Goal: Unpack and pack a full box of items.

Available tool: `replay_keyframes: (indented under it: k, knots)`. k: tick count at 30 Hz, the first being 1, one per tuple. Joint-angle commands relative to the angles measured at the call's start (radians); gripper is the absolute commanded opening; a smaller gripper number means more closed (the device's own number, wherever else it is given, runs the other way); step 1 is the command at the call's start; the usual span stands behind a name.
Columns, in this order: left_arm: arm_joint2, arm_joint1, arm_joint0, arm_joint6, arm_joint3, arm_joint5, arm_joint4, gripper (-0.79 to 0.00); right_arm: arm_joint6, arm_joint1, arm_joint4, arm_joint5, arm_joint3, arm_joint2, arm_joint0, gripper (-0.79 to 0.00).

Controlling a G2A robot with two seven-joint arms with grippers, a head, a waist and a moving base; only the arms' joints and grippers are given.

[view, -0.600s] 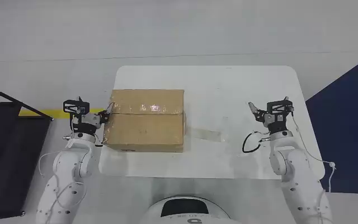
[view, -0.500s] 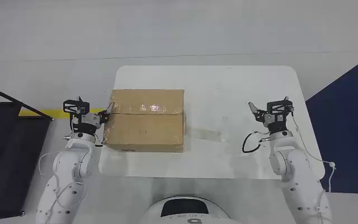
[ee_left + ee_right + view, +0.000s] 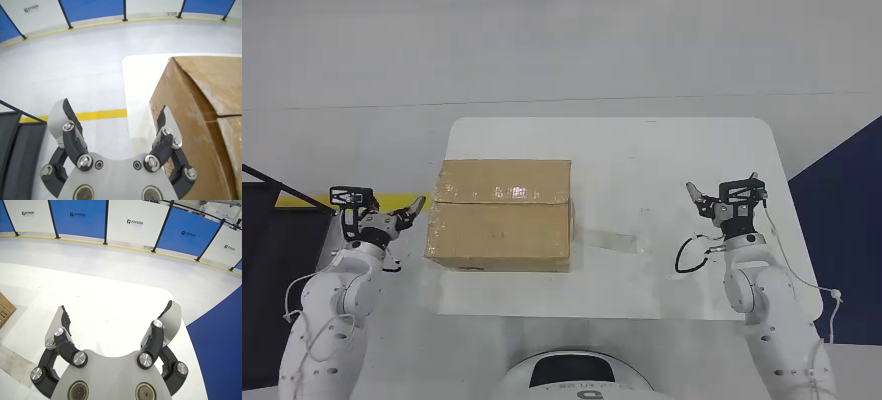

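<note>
One cardboard box [image 3: 500, 214] is counted in the top view, set by the left edge of the table [image 3: 672, 160] with its flaps closed. Two grippers are counted. The left gripper [image 3: 405, 215], pressed to the box's left end half a second ago, is now drawn back beyond the table's left edge, its fingers spread and nothing held. The right gripper [image 3: 704, 200] is unchanged near the right edge, likewise spread. From this withdrawal the unpacking is judged not yet begun.

In the left wrist view, one box [image 3: 198, 106] is seen just beside the left gripper [image 3: 114, 105]; contact cannot be told.

In the right wrist view, one gripper [image 3: 116, 306] is held apart over the table [image 3: 94, 291], and one box corner [image 3: 5, 309] is seen well away.
</note>
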Motion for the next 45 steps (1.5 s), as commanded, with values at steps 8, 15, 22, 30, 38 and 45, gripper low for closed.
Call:
replay_keyframes:
  k: [8, 15, 22, 30, 38, 45]
  knots:
    - [-0.011, 0.002, -0.002, -0.003, 0.007, -0.069, -0.051, 0.0, 0.0, 0.0, 0.0, 0.0, 0.0, 0.0, 0.0, 0.0]
    - [-0.061, 0.024, -0.021, -0.066, 0.083, -0.406, -0.194, 0.0, 0.0, 0.0, 0.0, 0.0, 0.0, 0.0, 0.0, 0.0]
    - [-0.075, 0.037, -0.025, -0.12, 0.096, -0.507, -0.245, 0.0, 0.0, 0.0, 0.0, 0.0, 0.0, 0.0, 0.0, 0.0]
    - [-0.047, 0.042, -0.019, -0.121, 0.085, -0.554, -0.272, 0.0, 0.0, 0.0, 0.0, 0.0, 0.0, 0.0, 0.0, 0.0]
    - [-0.09, 0.066, 0.01, -0.133, 0.084, -0.709, -0.37, 0.0, 0.0, 0.0, 0.0, 0.0, 0.0, 0.0, 0.0, 0.0]
    - [-0.08, 0.075, 0.055, 0.04, 0.044, -0.709, -0.225, 0.0, 0.0, 0.0, 0.0, 0.0, 0.0, 0.0, 0.0, 0.0]
